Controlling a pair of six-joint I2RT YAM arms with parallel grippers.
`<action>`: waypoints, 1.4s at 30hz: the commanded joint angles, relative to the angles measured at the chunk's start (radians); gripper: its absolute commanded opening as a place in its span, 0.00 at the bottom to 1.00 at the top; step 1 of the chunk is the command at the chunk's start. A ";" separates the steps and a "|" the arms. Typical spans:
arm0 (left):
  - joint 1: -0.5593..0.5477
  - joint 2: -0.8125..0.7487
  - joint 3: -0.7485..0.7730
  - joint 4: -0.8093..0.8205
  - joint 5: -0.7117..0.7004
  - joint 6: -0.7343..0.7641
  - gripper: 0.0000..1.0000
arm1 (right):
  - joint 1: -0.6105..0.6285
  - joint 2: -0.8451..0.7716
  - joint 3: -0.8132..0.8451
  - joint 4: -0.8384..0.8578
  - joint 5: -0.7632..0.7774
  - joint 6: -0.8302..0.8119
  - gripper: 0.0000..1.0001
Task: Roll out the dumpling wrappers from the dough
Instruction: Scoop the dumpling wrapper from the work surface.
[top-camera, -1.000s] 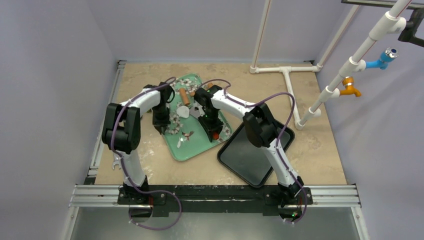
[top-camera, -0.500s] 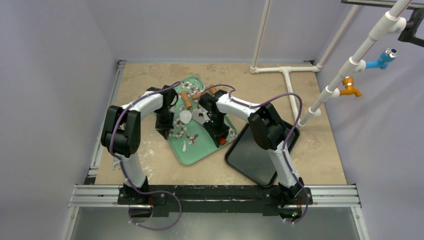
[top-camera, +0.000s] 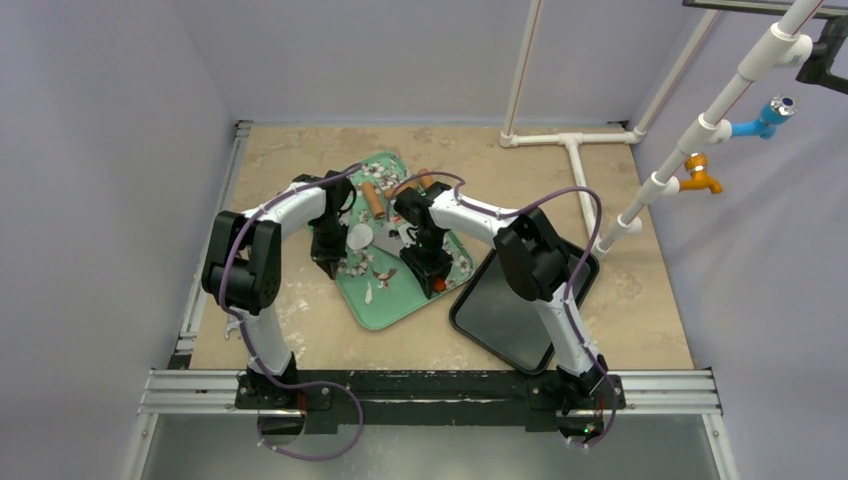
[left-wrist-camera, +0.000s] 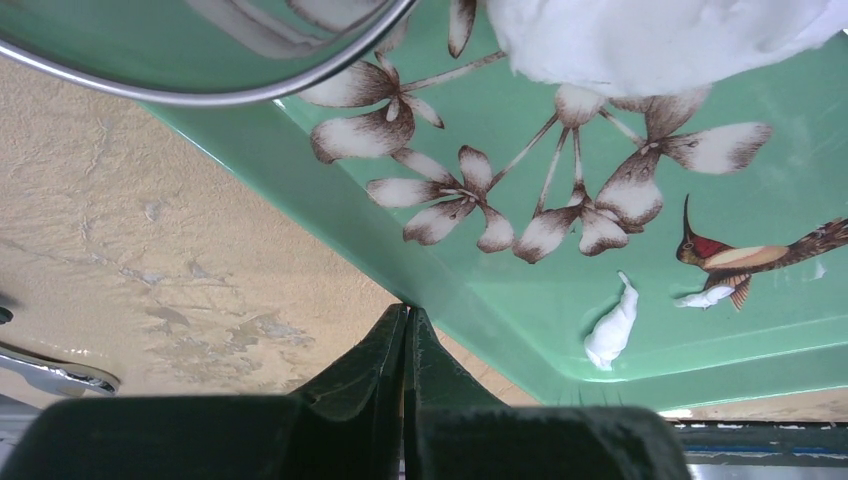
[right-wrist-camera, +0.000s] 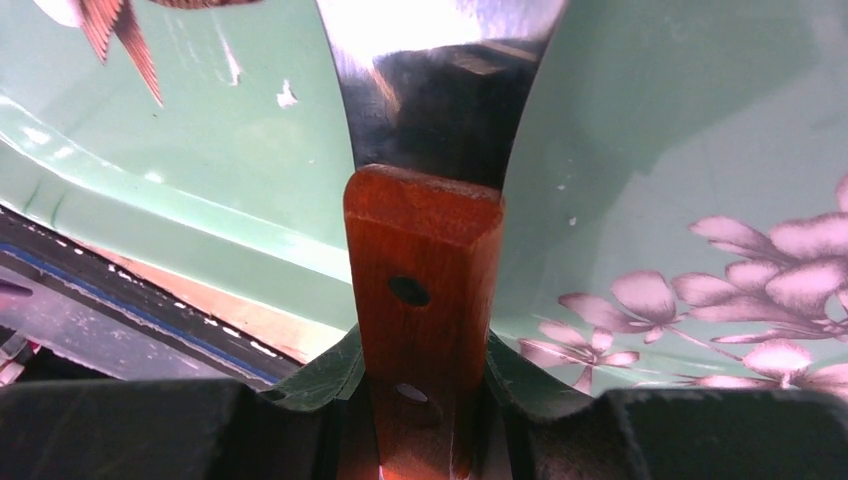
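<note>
- Soft white flattened dough (top-camera: 358, 237): lies on the green floral tray (top-camera: 400, 297), between the two grippers. It looks near-round from overhead, so its long axis cannot be told.
- Left wrist view shows a round steel ring cutter (left-wrist-camera: 200, 88) beside the dough, and a small white scrap (left-wrist-camera: 612, 330) lying lengthwise towards the tray's rim.
- Left gripper (left-wrist-camera: 405, 335): fingers pressed together, empty, above the tray's edge.
- Right gripper (right-wrist-camera: 422, 370): clamped on a wood-handled steel scraper (right-wrist-camera: 425, 270), with the blade pointing away over the tray.
</note>
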 joint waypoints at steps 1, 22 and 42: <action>0.004 -0.006 -0.011 0.030 0.040 0.006 0.00 | 0.016 0.064 0.045 0.177 0.004 0.005 0.00; 0.004 -0.006 -0.006 0.034 0.034 0.004 0.00 | 0.076 0.198 0.205 0.108 -0.013 0.127 0.00; 0.004 -0.026 -0.013 0.041 0.027 0.007 0.00 | 0.076 0.154 0.120 0.144 -0.031 0.101 0.00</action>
